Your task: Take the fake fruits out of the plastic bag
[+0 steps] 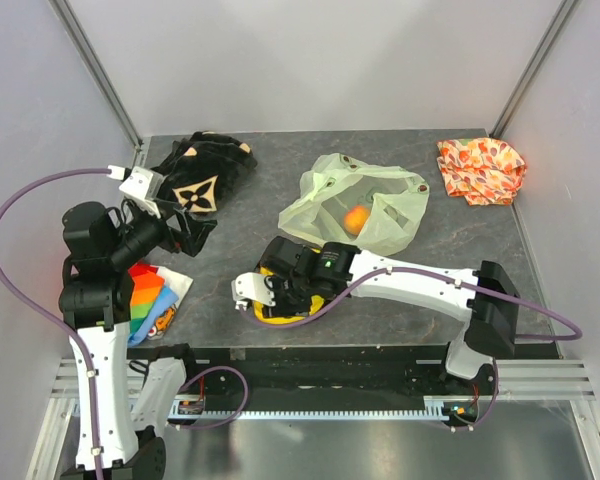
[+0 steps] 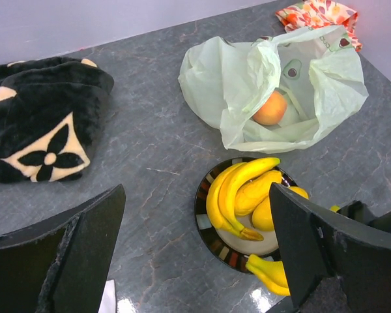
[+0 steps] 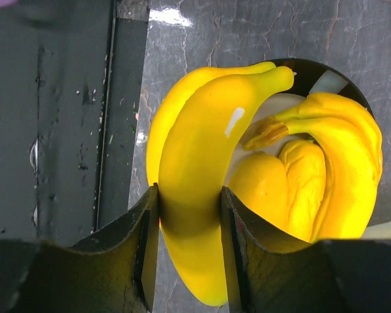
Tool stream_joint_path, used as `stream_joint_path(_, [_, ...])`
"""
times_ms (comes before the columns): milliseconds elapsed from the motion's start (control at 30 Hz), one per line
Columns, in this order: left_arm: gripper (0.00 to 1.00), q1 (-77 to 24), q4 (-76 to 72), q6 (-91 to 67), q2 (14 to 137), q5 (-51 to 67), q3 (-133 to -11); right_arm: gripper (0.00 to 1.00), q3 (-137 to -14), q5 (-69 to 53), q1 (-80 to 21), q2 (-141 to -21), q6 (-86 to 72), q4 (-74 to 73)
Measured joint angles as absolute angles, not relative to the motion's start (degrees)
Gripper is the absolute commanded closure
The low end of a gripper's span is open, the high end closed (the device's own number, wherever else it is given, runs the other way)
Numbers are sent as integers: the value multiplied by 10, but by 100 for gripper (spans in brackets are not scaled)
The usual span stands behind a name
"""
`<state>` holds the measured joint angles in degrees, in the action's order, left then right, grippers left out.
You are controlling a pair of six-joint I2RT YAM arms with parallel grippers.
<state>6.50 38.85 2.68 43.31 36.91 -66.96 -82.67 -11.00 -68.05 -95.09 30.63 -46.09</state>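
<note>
Progress: glossy yellow banana bunches [image 2: 234, 195] out, one pinched in my right tool [image 3: 189, 195]; left tool [image 2: 197, 195] spread; orange-pink peach [image 2: 271, 108] inside pale-green plastic bag [image 2: 221, 78]

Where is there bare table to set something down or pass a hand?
Widest bare patch: between the black cloth and the plastic bag. Another lies right of the bag, in front of the orange cloth. Crowded: the plate just in front of the bag, piled with fake fruits, with the right gripper shut on a banana bunch at it.
</note>
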Motion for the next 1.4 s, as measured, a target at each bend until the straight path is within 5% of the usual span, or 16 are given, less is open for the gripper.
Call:
stream_joint_path(1033, [2,74,372,-2,426,407,-654,99,-796,-41,-682,-1007,203,-371])
stream_joint_path(1400, [2,74,368,-9,427,411,-652,69,-784,1,-682,-1023,197,-352])
